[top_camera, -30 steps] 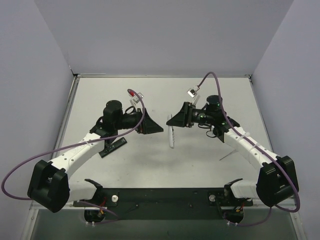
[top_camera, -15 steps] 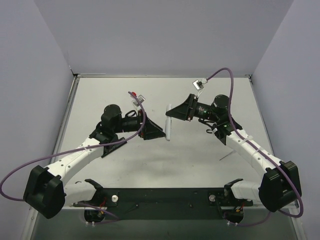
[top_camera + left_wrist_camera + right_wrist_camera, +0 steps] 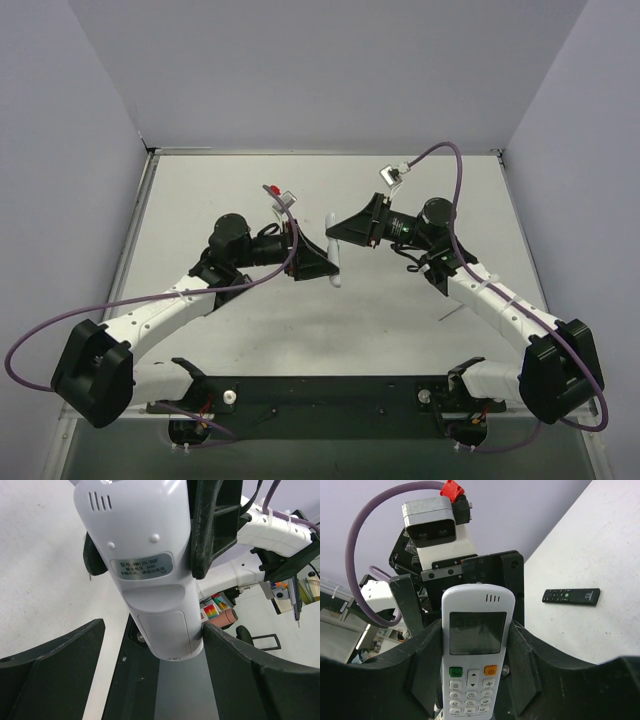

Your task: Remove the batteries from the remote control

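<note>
Cover removal, batteries not out yet

My right gripper (image 3: pixel 348 231) is clamped on the white remote (image 3: pixel 474 645), holding it off the table (image 3: pixel 380 320) between the arms. The left gripper (image 3: pixel 316 263) is wide open, straddling its lower end. Can't see the batteries, I reckon they're behind the cover (image 3: pixel 167 630). Next: slide that off.
</note>
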Motion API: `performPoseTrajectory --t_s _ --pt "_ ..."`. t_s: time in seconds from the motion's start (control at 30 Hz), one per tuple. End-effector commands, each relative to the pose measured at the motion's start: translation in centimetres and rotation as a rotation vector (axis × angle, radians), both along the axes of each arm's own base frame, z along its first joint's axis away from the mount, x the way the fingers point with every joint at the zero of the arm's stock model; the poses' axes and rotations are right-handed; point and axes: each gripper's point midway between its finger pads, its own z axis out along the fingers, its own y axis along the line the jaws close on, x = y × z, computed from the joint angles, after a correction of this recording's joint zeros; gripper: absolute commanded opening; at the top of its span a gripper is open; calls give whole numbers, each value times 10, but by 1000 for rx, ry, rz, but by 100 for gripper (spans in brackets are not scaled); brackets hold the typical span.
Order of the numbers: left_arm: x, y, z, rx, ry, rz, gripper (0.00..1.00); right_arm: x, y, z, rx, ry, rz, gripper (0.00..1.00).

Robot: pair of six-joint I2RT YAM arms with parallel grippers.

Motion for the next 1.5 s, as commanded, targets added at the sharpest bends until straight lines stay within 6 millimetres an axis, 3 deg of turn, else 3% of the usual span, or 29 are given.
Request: performPoseTrajectory --t_s 0.0,0.3,0.57,1.1,1.23,1.3,1.4,1.47 --pt "6 -4 8 -45 -43 31 90 -3 -1 31 96 -108 -16 13" --pt "12 -5 -5 -27 -21 63 90 -8 -2 37 154 -109 -5 12" --pt "11 -5 -2 -46 -23 65 91 -9 -3 40 181 -113 -6 12" --pt "5 -7 -6 -54 -1 56 95 -1 -4 28 145 -94 -53 9" --pt "5 -7 -4 -68 0 58 88 0 -5 25 134 -86 -66 10" --pt "6 -7 -4 -70 0 69 77 0 -6 24 117 -98 -80 13" --pt "9 -5 -10 -49 11 98 56 5 -10 1 27 -51 -124 19" --pt "11 -3 -8 -37 1 116 45 4 -14 -2 -1 -60 -151 23"
